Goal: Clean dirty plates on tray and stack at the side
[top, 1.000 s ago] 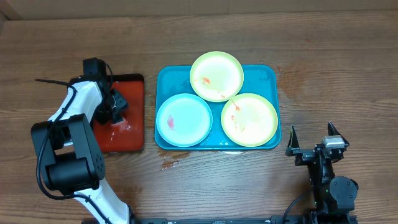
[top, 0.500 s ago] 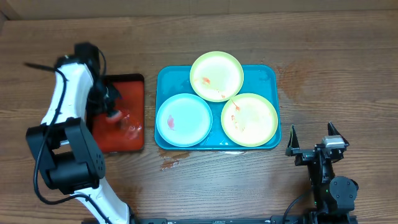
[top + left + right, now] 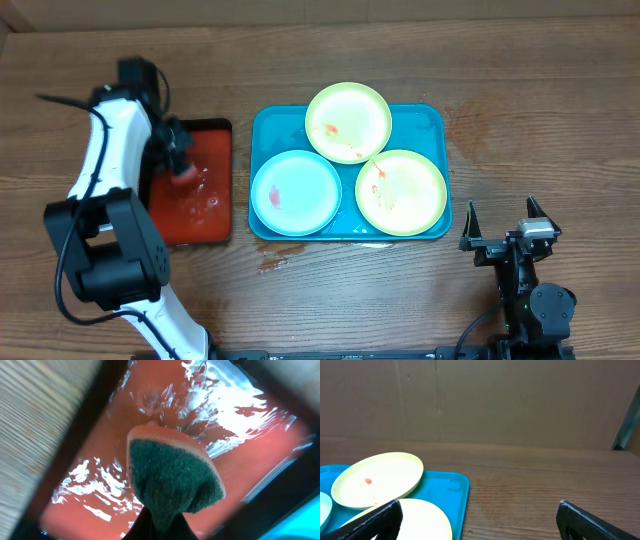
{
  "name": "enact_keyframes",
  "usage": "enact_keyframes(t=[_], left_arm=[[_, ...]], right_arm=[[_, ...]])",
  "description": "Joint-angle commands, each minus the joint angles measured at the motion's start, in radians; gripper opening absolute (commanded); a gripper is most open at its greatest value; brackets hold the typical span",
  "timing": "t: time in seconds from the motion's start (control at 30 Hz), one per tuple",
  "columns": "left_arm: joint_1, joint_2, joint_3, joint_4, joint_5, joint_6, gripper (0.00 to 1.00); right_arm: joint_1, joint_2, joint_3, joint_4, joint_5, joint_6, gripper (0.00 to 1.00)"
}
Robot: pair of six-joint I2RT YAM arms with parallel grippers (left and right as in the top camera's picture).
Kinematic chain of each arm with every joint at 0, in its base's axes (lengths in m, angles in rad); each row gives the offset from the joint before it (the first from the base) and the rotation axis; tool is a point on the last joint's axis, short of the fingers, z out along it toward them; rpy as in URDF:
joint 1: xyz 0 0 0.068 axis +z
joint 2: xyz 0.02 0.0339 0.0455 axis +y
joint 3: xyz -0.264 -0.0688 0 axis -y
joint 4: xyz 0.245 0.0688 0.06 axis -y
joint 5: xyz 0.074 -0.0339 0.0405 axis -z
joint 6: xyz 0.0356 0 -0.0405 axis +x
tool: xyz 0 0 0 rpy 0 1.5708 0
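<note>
Overhead view of a wooden desk (image 3: 540,100) with two robot arms. On the left, the left end effector (image 3: 180,165) is clamped narrow on a sponge (image 3: 172,477), dark green scouring face up and a pinkish-orange layer behind it. Directly below this end effector lies a small red-orange tray (image 3: 200,225) with a black rim, its floor glistening with water. Whether the sponge touches the wet floor is unclear.

To the right of that end effector, just beside the red tray, sits the large turquoise tray (image 3: 430,120), between the two end effectors. It holds all three plates. The white plate with light-blue rim (image 3: 296,192) is nearest the left end effector, with a faint red smear. A pale yellow-green plate (image 3: 348,122) sits at the far edge, smeared red-orange, and reaches past the tray's rim. A second yellow-green plate (image 3: 401,192), also smeared, lies nearest the right end effector.

The right end effector (image 3: 502,215) stands wide apart and empty, beside the tray's near right corner, not touching it.
</note>
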Motion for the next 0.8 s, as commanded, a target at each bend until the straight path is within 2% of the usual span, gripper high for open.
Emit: enact_keyframes(t=[0.0,0.23,0.37,0.5,0.6,0.77], left_arm=[[0.011,-0.002,-0.011,-0.027,0.03,0.04,0.04],[0.024,-0.103,0.289,-0.258,0.223,0.119,0.04],[-0.053,-0.204,0.292,-0.283,0.241,0.125,0.04],[-0.191,-0.214,0.249,-0.332,0.279,0.122,0.04],[-0.314,-0.213,0.147,-0.284,0.282,0.08,0.04],[-0.468,-0.209,-0.088,-0.026,0.245,-0.032,0.04]], right_arm=[[0.005,-0.008,-0.01,0.006,0.01,0.0,1.0],[0.005,-0.008,-0.01,0.006,0.01,0.0,1.0],[0.005,-0.008,-0.01,0.006,0.01,0.0,1.0],[0.005,-0.008,-0.01,0.006,0.01,0.0,1.0],[0.005,-0.008,-0.01,0.006,0.01,0.0,1.0],[0.005,-0.008,-0.01,0.006,0.01,0.0,1.0]])
